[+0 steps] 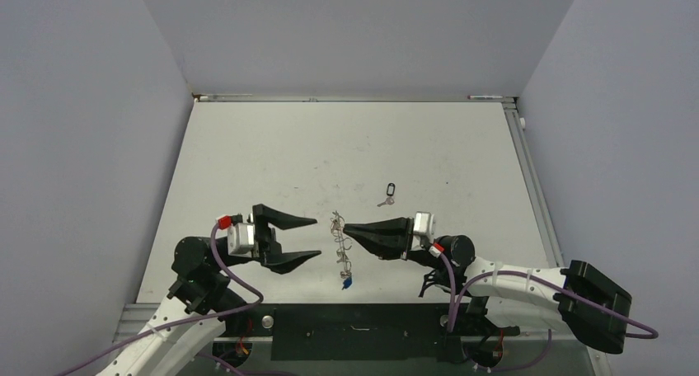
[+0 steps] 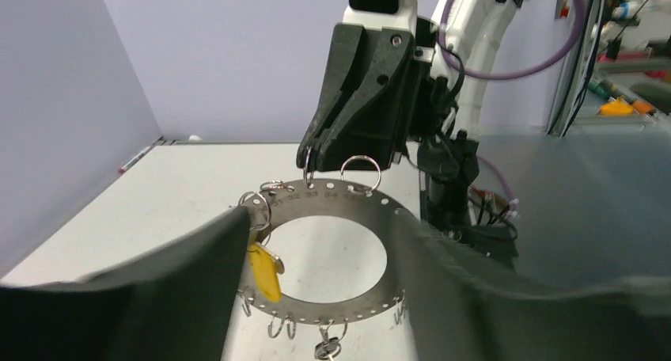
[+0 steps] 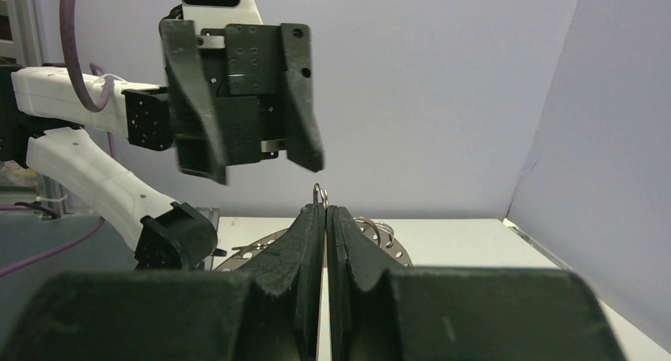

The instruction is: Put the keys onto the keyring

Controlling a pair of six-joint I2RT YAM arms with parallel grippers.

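Observation:
The keyring (image 1: 339, 246) stands upright and edge-on between the two arms. My right gripper (image 1: 346, 228) is shut on one of its small wire loops (image 3: 319, 193) at the top rim. The left wrist view shows the ring's flat face (image 2: 332, 201), with a yellow-tagged key (image 2: 266, 271) on its left side. Another key (image 2: 326, 348) hangs from the bottom, and a blue tag (image 1: 346, 283) hangs below the ring. My left gripper (image 1: 311, 238) is open and empty, its fingertips just short of the ring. A black-tagged key (image 1: 387, 193) lies loose on the table beyond the right gripper.
The white table (image 1: 272, 162) is walled by grey panels on three sides. A metal rail (image 1: 534, 186) runs along its right edge. The arm bases and cables sit at the near edge (image 1: 354, 331).

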